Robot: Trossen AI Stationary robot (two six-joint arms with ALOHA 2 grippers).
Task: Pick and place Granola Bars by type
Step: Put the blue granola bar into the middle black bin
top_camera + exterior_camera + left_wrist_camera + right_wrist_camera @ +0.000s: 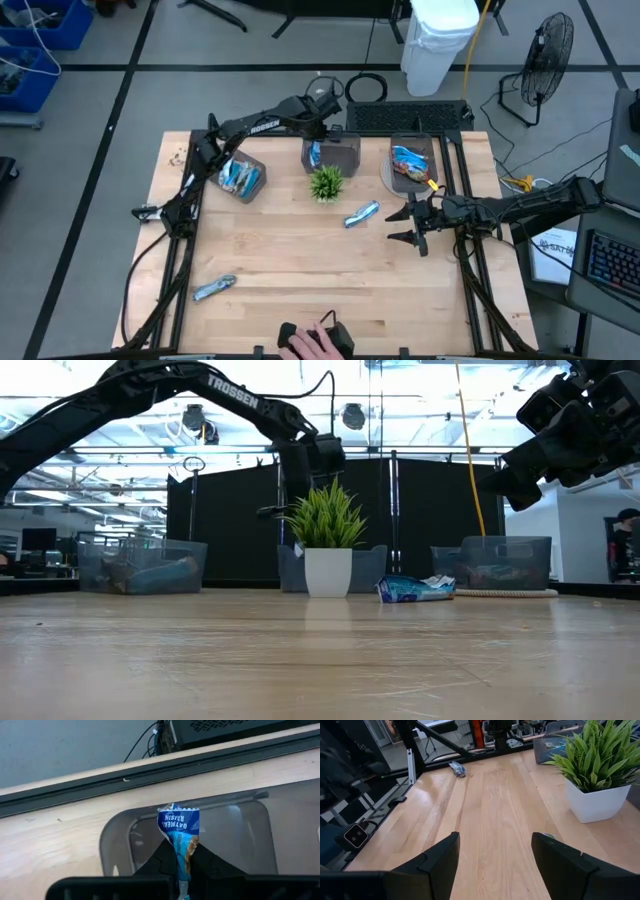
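A: Which containers are seen on the pale wooden surface (300,260), and what is held in each?

B: Three clear plastic bins are seen along its far side. Several blue-and-white wrapped granola bars (240,178) are piled in the left bin (256,170). A single blue-and-white bar (314,155) is seen at the middle bin (345,152). Blue-and-white wrappers with some red and tan (410,165) are heaped in the right bin (428,150), which is set on a round mat.

A: How is the left hand described?

B: The left hand (181,870) is held over the middle bin, and its fingers are closed on that single bar (180,832), whose wrapper is marked "oatmeal raisin". The bar is gripped upright, with its crimped end pointing away from the wrist.

A: And the right hand?

B: The right hand (412,224) is poised above the surface just in front of the right bin. Its fingers are spread apart and nothing is gripped between them.

A: Are any bars left outside the bins?

B: Two are seen. One blue-and-white bar (361,214) lies flat between the small green spiky plant in a white pot (326,183) and the right hand, apart from both. Another blue-and-silver bar (214,288) lies alone near the front left corner, well apart from everything else.

A: Is anything else noted?

B: A person's hand (302,345) is seen on a dark device at the front edge.
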